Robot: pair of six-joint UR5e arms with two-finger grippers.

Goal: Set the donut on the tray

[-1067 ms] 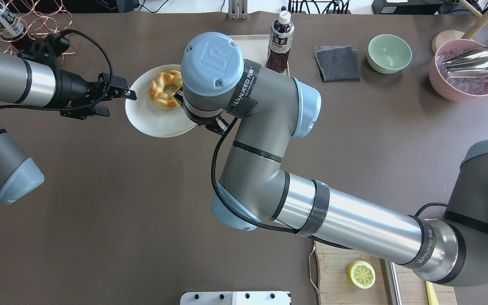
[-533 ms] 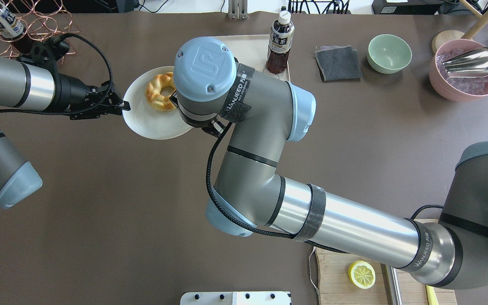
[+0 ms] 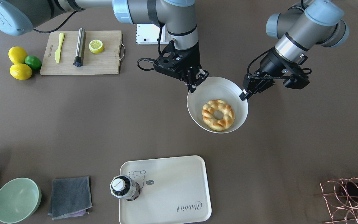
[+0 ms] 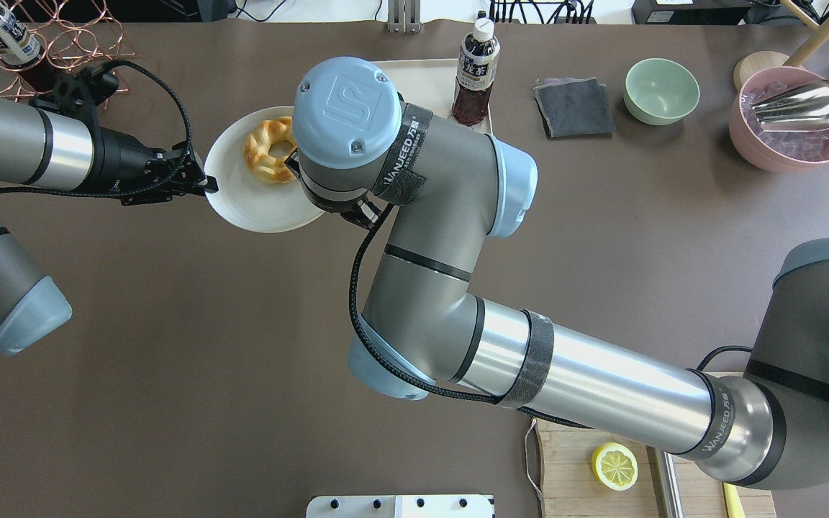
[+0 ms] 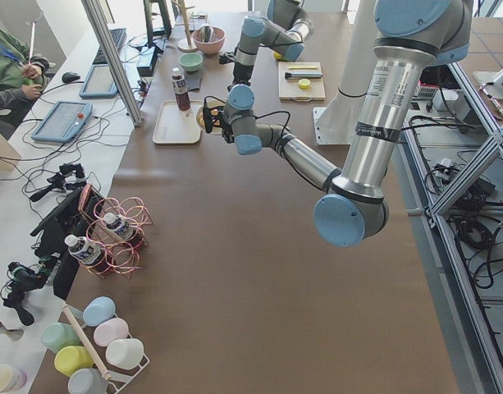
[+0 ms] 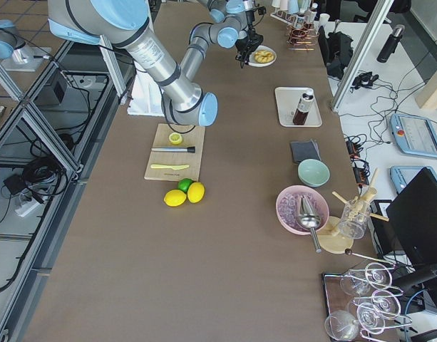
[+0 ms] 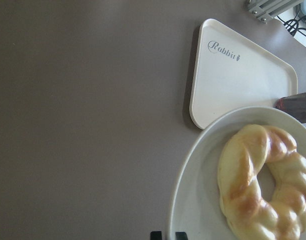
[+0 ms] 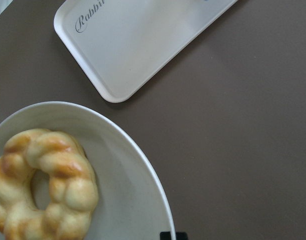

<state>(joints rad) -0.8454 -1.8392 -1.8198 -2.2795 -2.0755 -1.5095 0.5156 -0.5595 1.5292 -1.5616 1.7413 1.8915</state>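
Compared with a second ago, the plate (image 3: 225,85) has shifted a little to the robot's left in the overhead view, and both arms have gone with it. The donut (image 3: 218,114) has travelled with it and keeps its place on the plate. The left gripper (image 3: 243,95) is still closing on the rim at one side, and the right gripper (image 3: 194,85) is closed on the rim at the side facing the robot. In each wrist view the fingertips stand on either side of the rim, so I judge that the right is clamped on it and the left is still closing. The plate seems tilted, with the robot's edge raised, though I cannot be sure. The tray (image 3: 179,183) lies apart from the plate, further from the robot, with a bottle (image 3: 125,187) standing on one corner and the rest of it bare. The shift goes sideways, not toward the tray, so the task is not yet advanced. The donut must still be carried or tipped over to the bare part.
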